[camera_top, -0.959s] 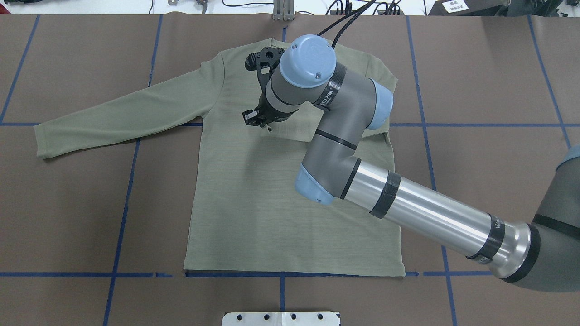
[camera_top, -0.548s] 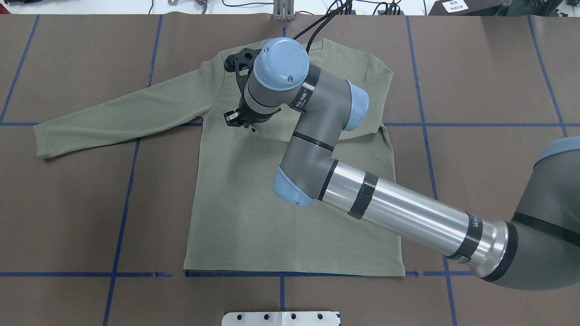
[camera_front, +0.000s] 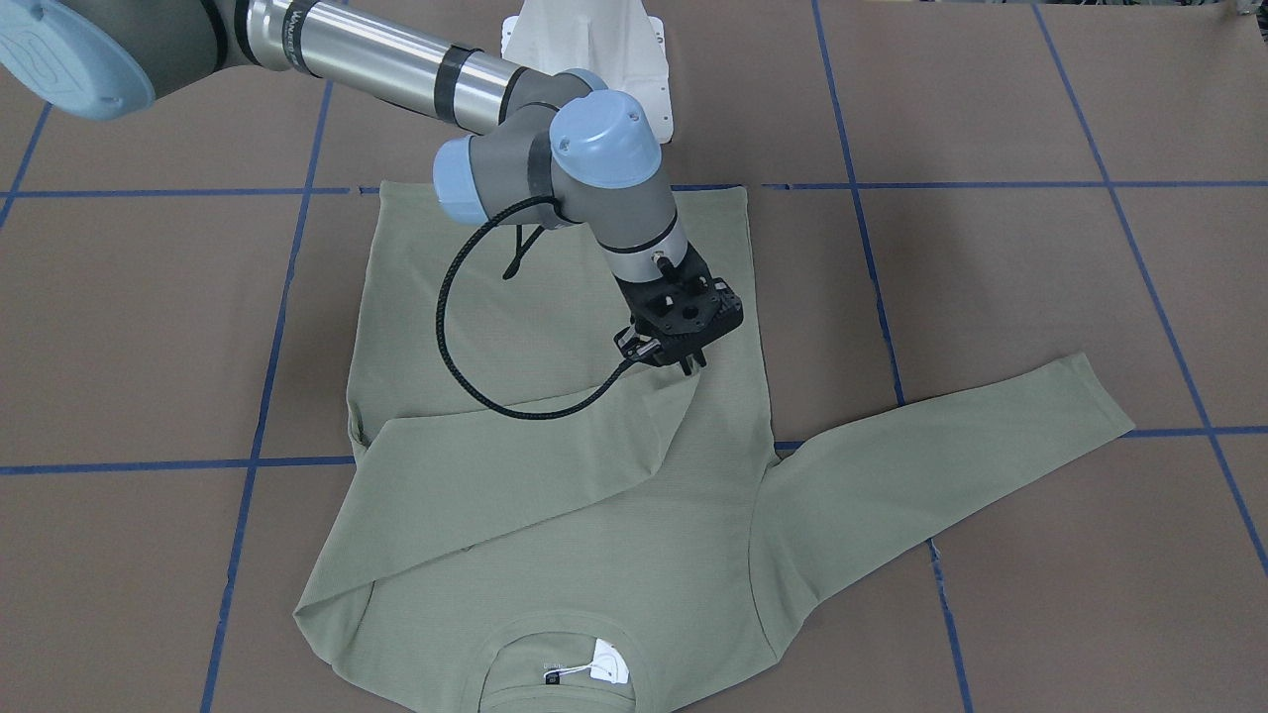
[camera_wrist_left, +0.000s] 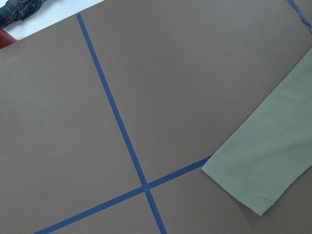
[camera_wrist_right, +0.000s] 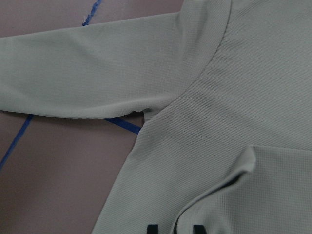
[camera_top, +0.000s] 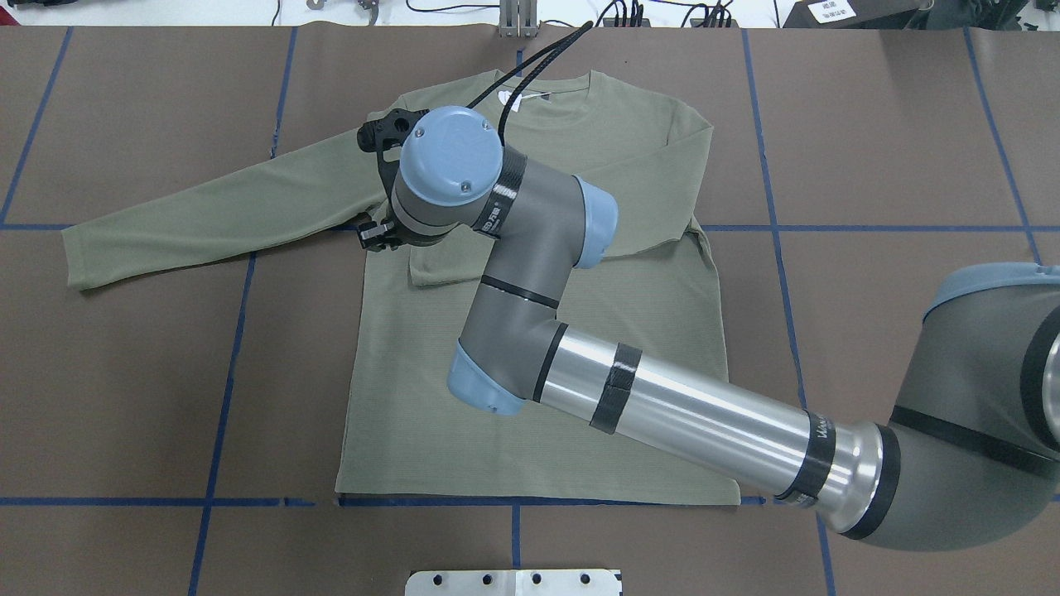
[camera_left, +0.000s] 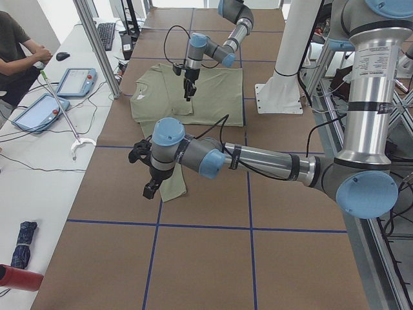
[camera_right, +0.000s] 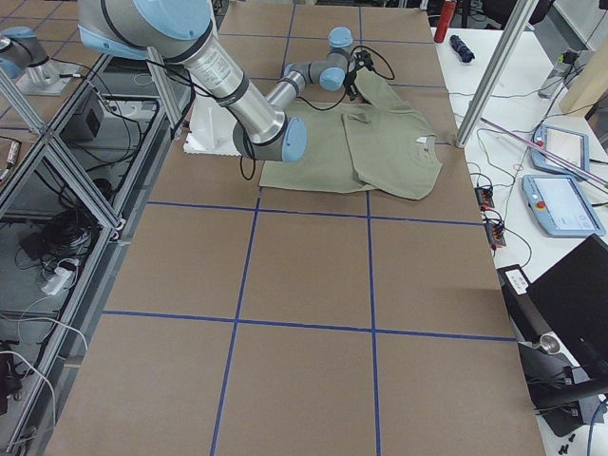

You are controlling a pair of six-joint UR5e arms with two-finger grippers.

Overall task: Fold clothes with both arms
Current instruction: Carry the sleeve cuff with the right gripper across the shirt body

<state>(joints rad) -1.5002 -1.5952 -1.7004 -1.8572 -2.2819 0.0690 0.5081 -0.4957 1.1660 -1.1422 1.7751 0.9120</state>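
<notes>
The sage-green long-sleeved shirt (camera_top: 397, 414) lies flat on the brown table, collar and white neck tag (camera_front: 604, 665) at the far side. Its right sleeve (camera_front: 515, 456) is folded across the chest. My right gripper (camera_front: 686, 364) is opening to let go of that sleeve's cuff, low over the chest near the left armpit; its fingertips (camera_wrist_right: 152, 228) show in the right wrist view with bunched cloth between them. The left sleeve (camera_top: 207, 207) lies stretched out; its cuff (camera_wrist_left: 263, 165) shows in the left wrist view. My left gripper (camera_left: 148, 190) hovers high beyond that cuff; I cannot tell whether it is open or shut.
Blue tape lines (camera_top: 224, 372) grid the brown table cover. The white pedestal base (camera_front: 584, 40) stands at the robot's side. An operator (camera_left: 19, 51), tablets (camera_left: 74, 81) and cables sit on the white bench past the far edge.
My right gripper has moved left across the shirt's chest, dragging the folded sleeve's cuff with it. The collar and neck tag are now uncovered in the overhead view.
</notes>
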